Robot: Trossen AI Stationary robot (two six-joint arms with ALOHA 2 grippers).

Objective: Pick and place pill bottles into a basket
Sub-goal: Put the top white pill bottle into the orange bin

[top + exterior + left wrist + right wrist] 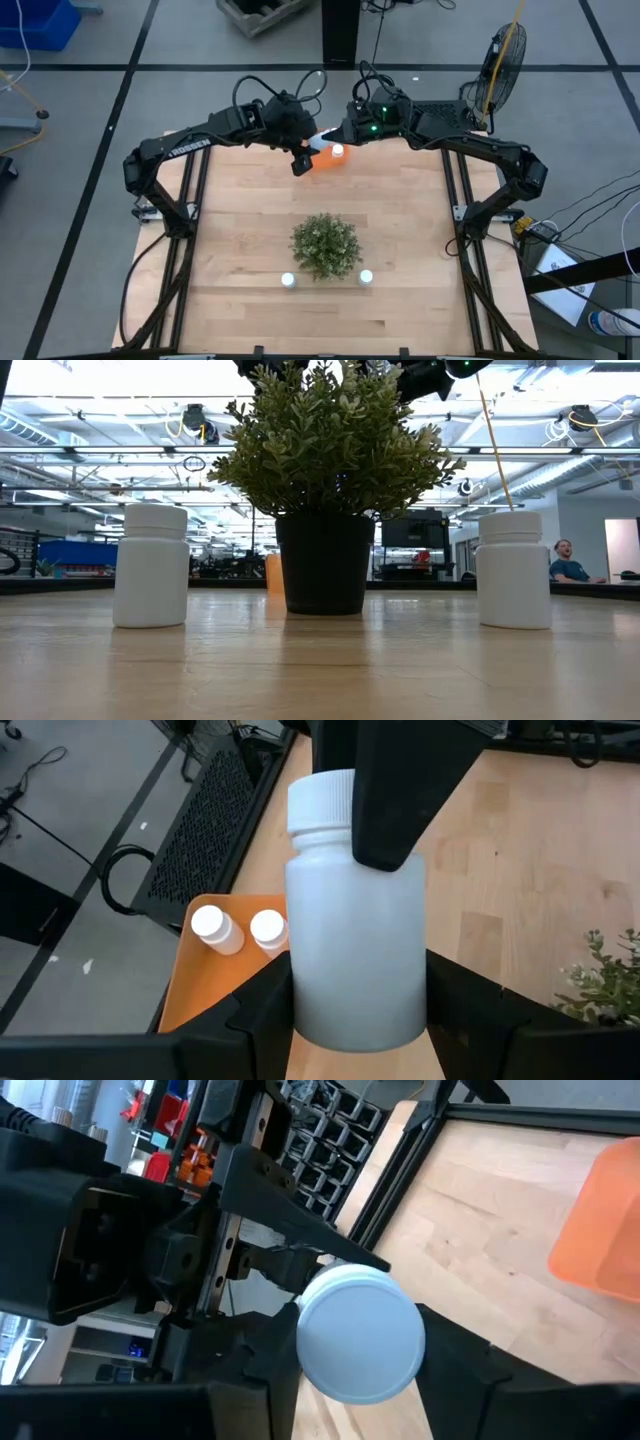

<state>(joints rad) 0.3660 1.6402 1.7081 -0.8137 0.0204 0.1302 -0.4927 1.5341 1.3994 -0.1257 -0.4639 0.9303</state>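
Note:
My two grippers meet over the orange basket at the table's far edge. Both are shut on one white pill bottle, which is held above the basket. My left gripper is on its left, my right gripper on its right. Two more pill bottles lie inside the basket. Two others stand upright on the table near the front, one left of the plant and one right of it. My left gripper pinches the bottle's body between its two fingers, one on each side. The bottle is clear of the basket and its cap points away from the wrist. My right gripper has its fingers on either side of the bottle's cap end. One finger lies over the shoulder just below the cap. The cap faces the right wrist.
A bushy green plant in a dark pot stands mid-table between the two standing bottles. It also shows in the low view between those bottles. A person sits in the room behind the table.

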